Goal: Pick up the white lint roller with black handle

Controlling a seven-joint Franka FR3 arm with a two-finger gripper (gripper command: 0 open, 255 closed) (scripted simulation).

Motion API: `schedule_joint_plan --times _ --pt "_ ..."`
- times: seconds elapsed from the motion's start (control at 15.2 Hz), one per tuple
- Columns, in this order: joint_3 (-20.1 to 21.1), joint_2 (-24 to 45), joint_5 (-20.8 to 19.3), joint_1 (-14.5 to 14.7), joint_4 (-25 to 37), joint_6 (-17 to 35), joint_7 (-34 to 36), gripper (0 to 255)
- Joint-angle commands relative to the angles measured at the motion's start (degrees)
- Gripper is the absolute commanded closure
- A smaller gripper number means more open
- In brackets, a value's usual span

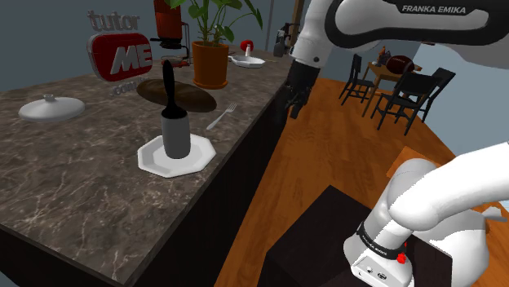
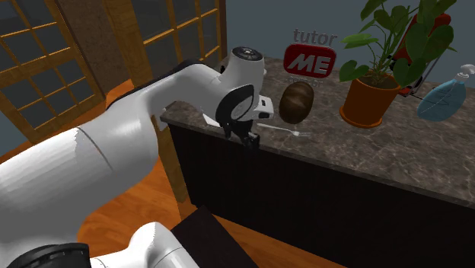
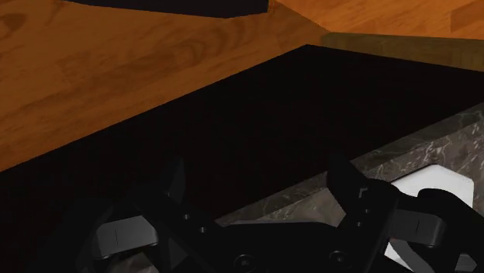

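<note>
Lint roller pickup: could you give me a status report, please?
Hand open, beyond counter edge. Lint roller upright on white plate, ungrasped. Fork lies near plate.

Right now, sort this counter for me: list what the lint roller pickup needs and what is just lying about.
For the job: lint roller, upright on the white plate; gripper, open, beside the edge of the counter.

Lying about: fork, potted plant, brown oval slab, grey lid, tutor ME sign.
</note>
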Motion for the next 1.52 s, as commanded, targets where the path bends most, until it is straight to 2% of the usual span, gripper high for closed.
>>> schedule_joint_plan --times 0.0,0.4,0.79,1.12,1.45 --pt "1.4 2.0 0.9 0.6 1.3 3.1 0.8 0" --pt "6.5 8.4 2.4 2.0 5.7 12.2 4.1 0" --pt "11.7 15.7 1.4 2.7 12.0 20.2 8.0 0" --pt "16.1 22.4 -2.1 2.8 18.6 25.9 12.2 0" --pt "20.3 29.3 -8.0 3.0 26.0 30.0 17.3 0"
